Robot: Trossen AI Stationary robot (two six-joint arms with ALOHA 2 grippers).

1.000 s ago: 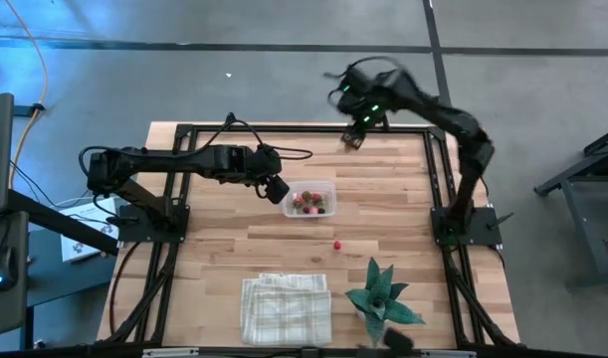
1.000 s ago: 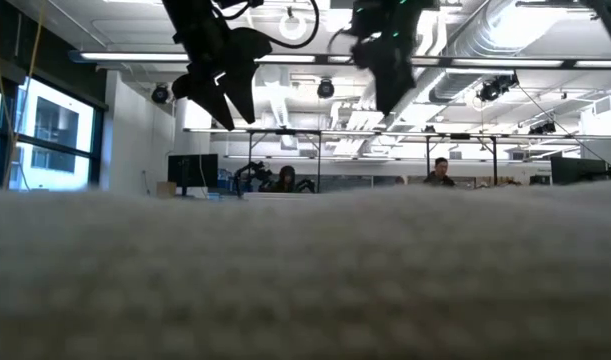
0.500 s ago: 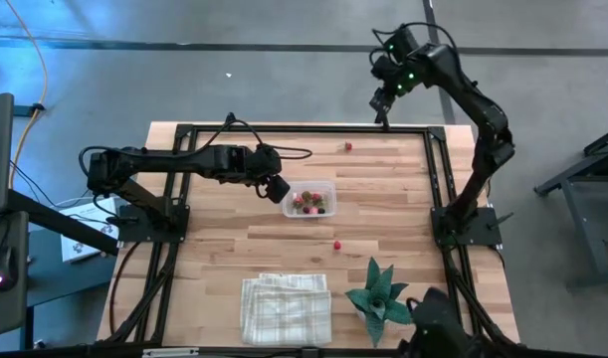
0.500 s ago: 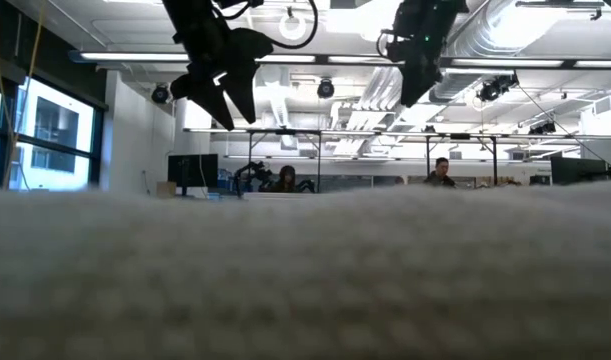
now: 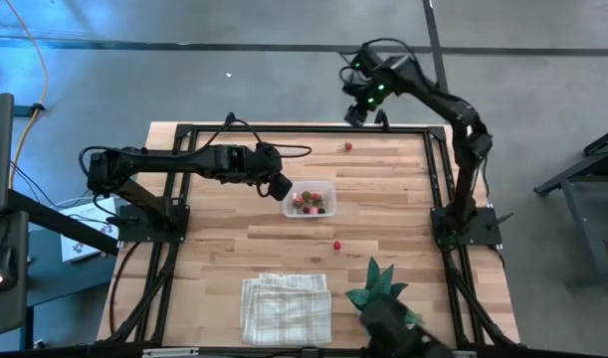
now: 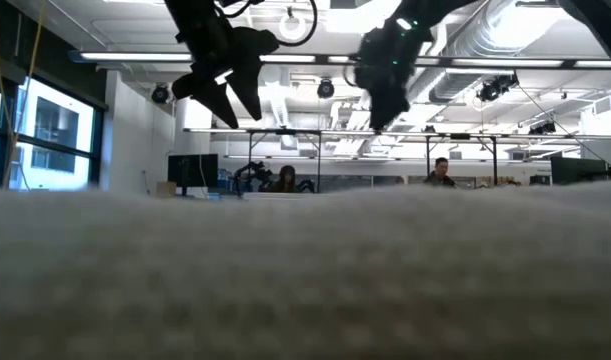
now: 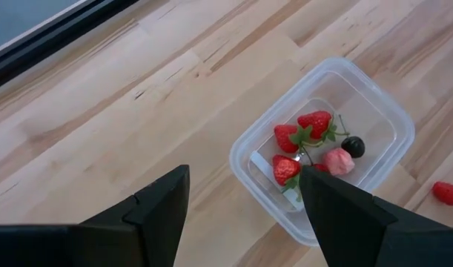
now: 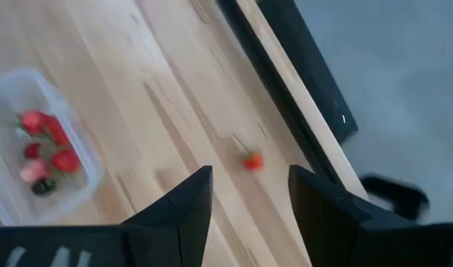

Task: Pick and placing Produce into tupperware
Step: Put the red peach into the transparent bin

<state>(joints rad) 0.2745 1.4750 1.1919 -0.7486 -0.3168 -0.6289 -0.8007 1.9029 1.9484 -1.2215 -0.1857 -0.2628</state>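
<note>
Overhead, we saw the clear tub (image 5: 309, 199) sitting on the wooden table (image 5: 224, 244), and we placed everything else from it. Inside it lay several small red berries (image 5: 304, 204) and one dark piece (image 7: 352, 146), with a paler pink one (image 7: 336, 160) among them in the left wrist view. We found two more red berries outside it: one (image 5: 337, 244) on the boards a little way off, on the side of the tub toward the plant, and another (image 5: 348, 146) near the table's far edge, well apart from the tub.

We saw the left claw (image 5: 280, 187) hanging just beside the tub, off the corner nearest the left arm's base, its fingers (image 7: 163, 204) spread apart and gripping nothing. We saw the right claw (image 5: 355, 111) raised beyond the far edge of the table, well away from the tub, near the stray berry there; its fingers (image 8: 185, 200) also stood apart and empty.

We noted a folded checked cloth (image 5: 286, 307) and a green spiky plant (image 5: 378, 288) on the near side of the tub, apart from it. A dark blurred shape (image 5: 395, 328) overlapped the plant, and we could not tell what it was.
</note>
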